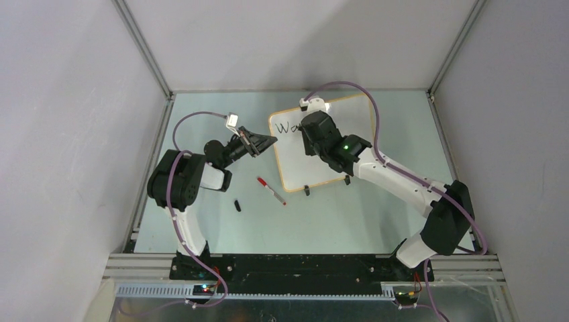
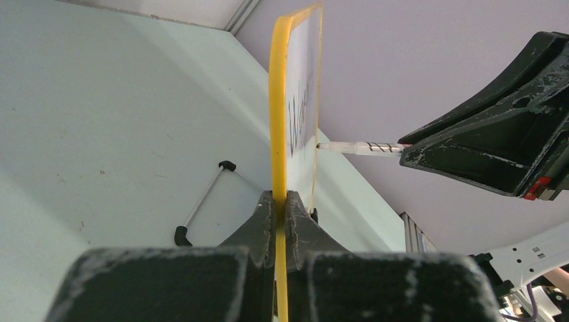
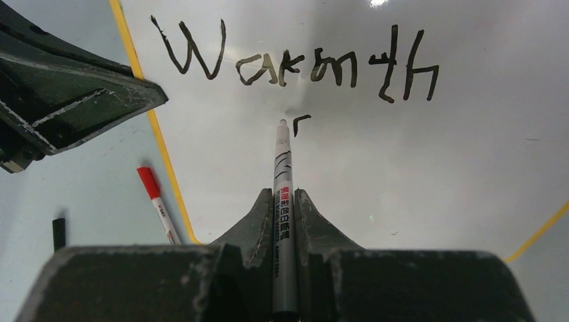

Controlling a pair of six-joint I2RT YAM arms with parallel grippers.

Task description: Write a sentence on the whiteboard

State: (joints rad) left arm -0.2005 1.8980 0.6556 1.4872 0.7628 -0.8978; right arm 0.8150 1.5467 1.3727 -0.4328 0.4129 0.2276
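The whiteboard (image 1: 295,164) stands tilted on the table, white with a yellow frame. My left gripper (image 2: 282,198) is shut on its left frame edge (image 2: 278,100); from above, the left gripper (image 1: 267,142) sits at the board's upper left. My right gripper (image 3: 284,196) is shut on a grey marker (image 3: 283,181), whose tip is just off the board. The sentence (image 3: 295,64) reads "Warmth" in black, with one short stroke (image 3: 302,121) below it beside the tip. From above, the right arm's wrist (image 1: 321,134) covers most of the writing.
A red-capped marker (image 1: 270,190) lies on the table left of the board's lower corner, and a small black cap (image 1: 237,205) lies further left. Two black clip feet (image 1: 306,190) hold the board's near edge. Enclosure walls stand close on both sides.
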